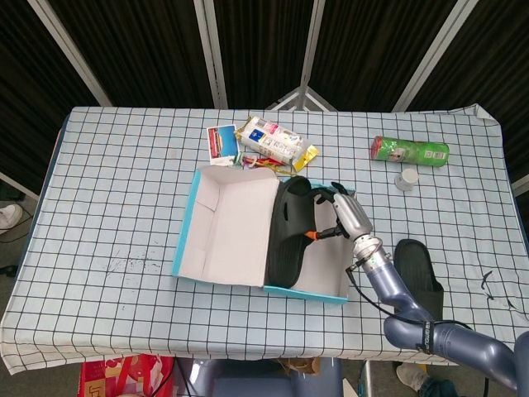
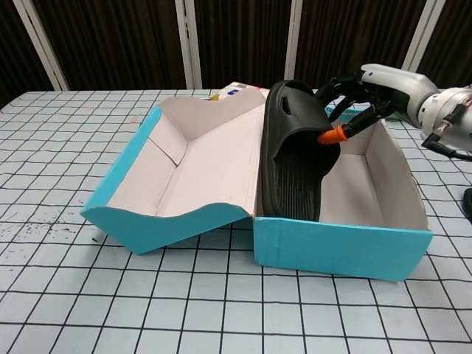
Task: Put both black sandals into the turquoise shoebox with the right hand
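One black sandal [image 1: 289,233] gripped by right robot hand [image 1: 341,213] inside turquoise shoebox [image 1: 188,234], second sandal [image 1: 416,266] on table

Checked tablecloth [image 1: 116,190] over the table, dark slatted wall panels [image 1: 256,50] with pale frames behind

Your right hand [image 2: 361,99] holds a black sandal [image 2: 291,162] against the left wall of the turquoise shoebox [image 2: 339,251], leaving the box's right half free. The open lid [image 2: 192,166] blocks the left; snack packets [image 1: 269,141] crowd the far side.
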